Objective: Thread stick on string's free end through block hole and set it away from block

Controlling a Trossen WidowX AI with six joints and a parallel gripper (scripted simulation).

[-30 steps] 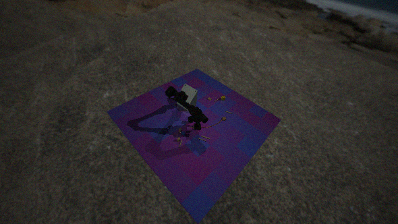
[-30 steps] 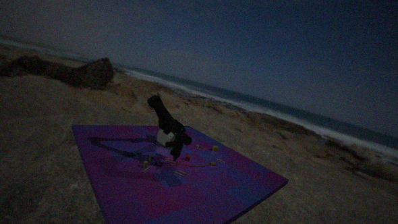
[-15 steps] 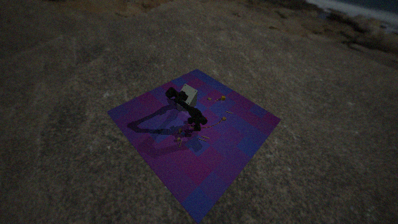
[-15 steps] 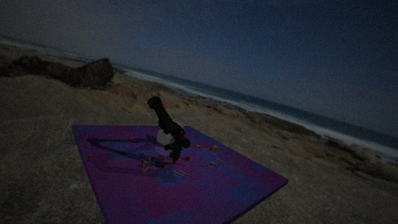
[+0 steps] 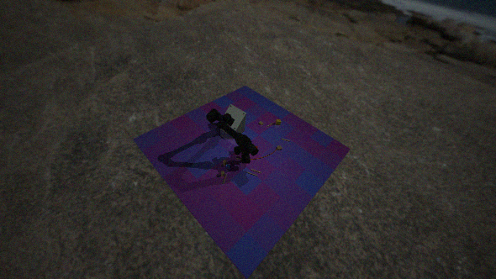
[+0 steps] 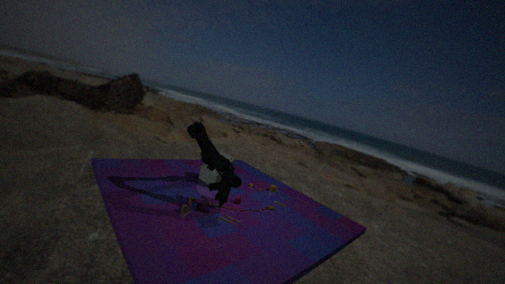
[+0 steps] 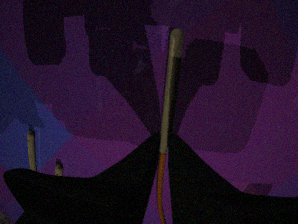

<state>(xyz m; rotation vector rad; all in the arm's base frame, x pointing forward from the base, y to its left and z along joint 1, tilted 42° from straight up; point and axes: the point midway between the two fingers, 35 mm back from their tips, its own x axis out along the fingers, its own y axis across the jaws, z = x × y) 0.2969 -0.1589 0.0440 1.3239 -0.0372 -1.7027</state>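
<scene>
A: Claw [image 7: 165,141] status?

B: Clenched on the stick [image 7: 169,90]. In the wrist view both dark fingers are pinching together on its near end, and the pale stick is poking out away from the camera over the counter [image 7: 226,136].

A: The stringed one?

B: Yes, the orange string [image 7: 160,196] is trailing off the pinched end, curving down between the fingers.

A: Where is that in the top view?

B: The arm [image 5: 235,134] is reaching toward the near side from its pale base box [image 5: 236,117], with the claw [image 5: 245,160] pointing down near the middle of the purple-and-blue counter [image 5: 252,218]. The string [image 5: 265,156] is running right from the claw to a small yellow piece [image 5: 278,148], maybe the button; too dim to be sure.

A: Block?

B: Something is sitting just left of the claw at [image 5: 227,165], too dark to tell what.

A: Other stuff?

B: Loose sticks [image 5: 254,171] are lying just near of the claw. Another yellow bit [image 5: 277,122] is sitting far right of the arm. Two more stick tips [image 7: 31,145] are showing at the left in the wrist view.
</scene>
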